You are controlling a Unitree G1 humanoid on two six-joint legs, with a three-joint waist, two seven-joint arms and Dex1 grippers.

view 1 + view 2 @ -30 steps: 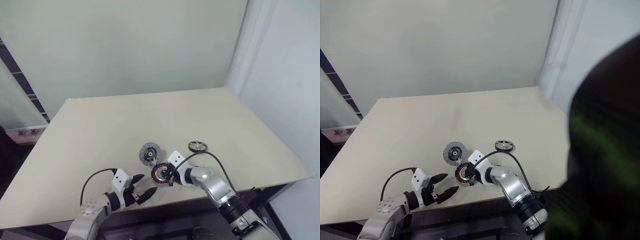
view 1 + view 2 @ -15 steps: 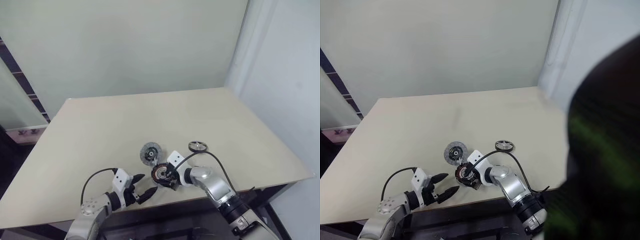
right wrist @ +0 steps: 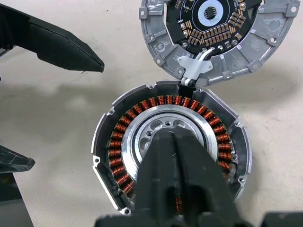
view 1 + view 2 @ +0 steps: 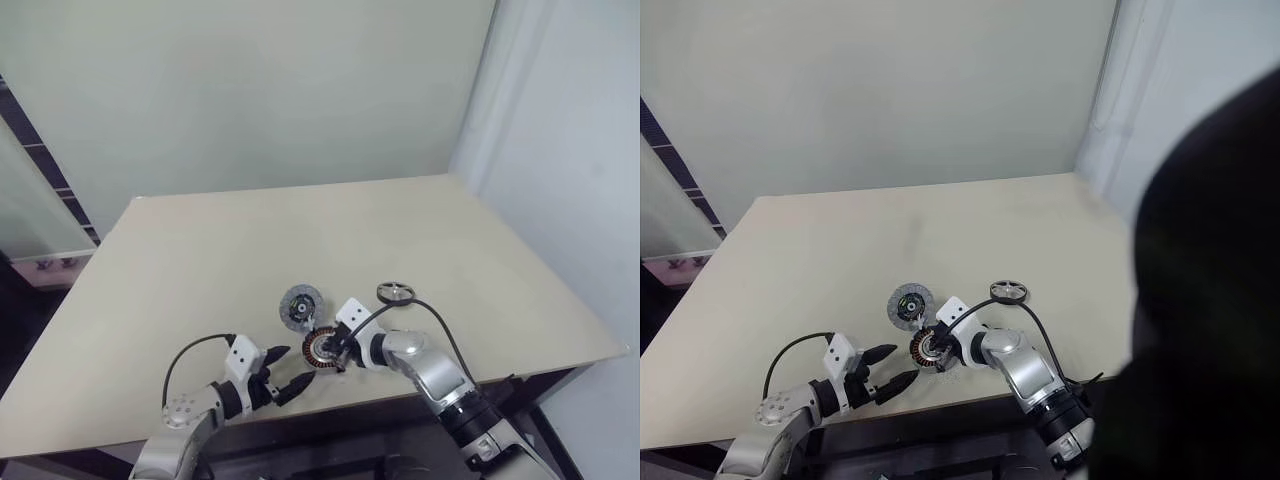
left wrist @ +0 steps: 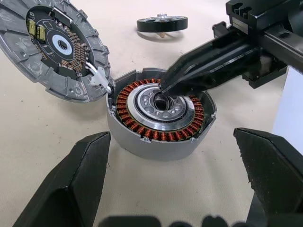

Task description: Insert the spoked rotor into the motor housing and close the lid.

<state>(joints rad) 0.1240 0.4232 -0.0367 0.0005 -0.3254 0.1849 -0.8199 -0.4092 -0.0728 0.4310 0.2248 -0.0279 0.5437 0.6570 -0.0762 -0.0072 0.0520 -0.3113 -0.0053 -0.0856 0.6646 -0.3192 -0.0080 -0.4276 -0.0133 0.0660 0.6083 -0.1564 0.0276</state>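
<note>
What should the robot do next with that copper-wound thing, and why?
Probably lift the right gripper off the motor housing and go for the spoked rotor. Its shut fingertips sit in the housing's centre hole, holding nothing, while the rotor lies apart on the table and the lid hangs open.

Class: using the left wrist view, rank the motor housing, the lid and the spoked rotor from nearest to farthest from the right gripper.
1. motor housing: right gripper tips at its centre.
2. lid: beside the housing, wired to it.
3. spoked rotor: apart, beyond both.
</note>
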